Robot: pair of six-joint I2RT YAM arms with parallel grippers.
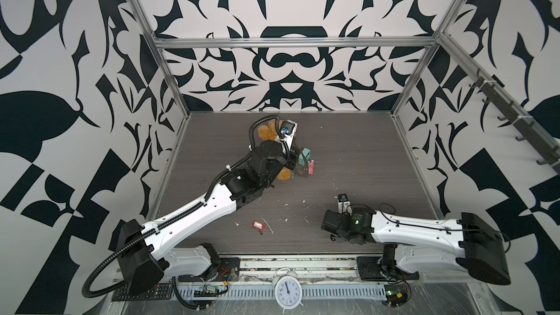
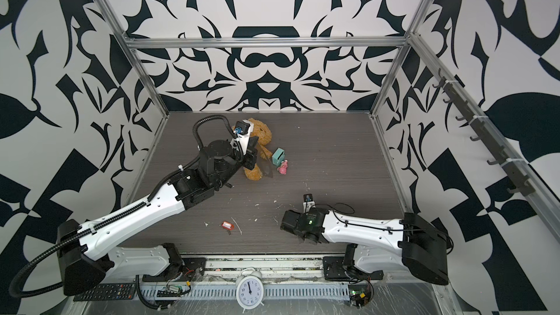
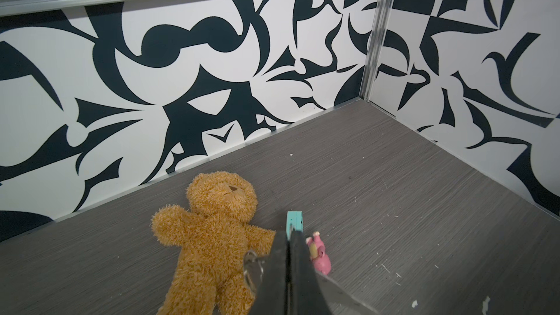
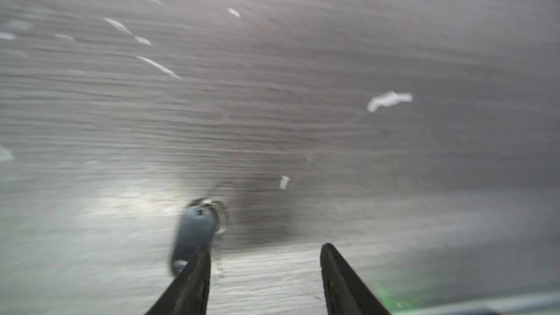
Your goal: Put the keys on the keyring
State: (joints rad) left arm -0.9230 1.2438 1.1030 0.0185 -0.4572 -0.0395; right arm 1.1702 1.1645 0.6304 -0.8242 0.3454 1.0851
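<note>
Black-and-white patterned walls close in a grey wood-grain counter [image 1: 348, 159] strewn with white flecks.

Judging by how things lie, no key is on the keyring yet, so both threadings are left to do. The red tag [image 1: 258, 225] lies loose near the front edge, left of middle, well apart from both arms. Farther back, near the middle, the keyring [image 3: 252, 263] hangs in the air beside the left gripper [image 3: 290, 237], above the teddy [image 3: 212, 231], with a teal box [image 3: 295, 221] and a pink toy [image 3: 318, 256] just to the right. On the right, near the front, the black fob [image 4: 194, 231] lies on the counter under the right gripper [image 4: 263, 248], a small ring of its own at its far end.

The left jaws are pressed together. They seem to pinch the dark strap [image 2: 268, 169] that carries the keyring, holding it up as the fixed side for threading, though the contact itself is hidden between the fingers. The right jaws are spread wide and hold nothing. One finger [image 4: 194, 274] overlaps the near end of the fob in the blurred right wrist view, and whether it touches cannot be told. The fob sits off to the side of the gap, not between the fingers, so it looks ungrasped.
</note>
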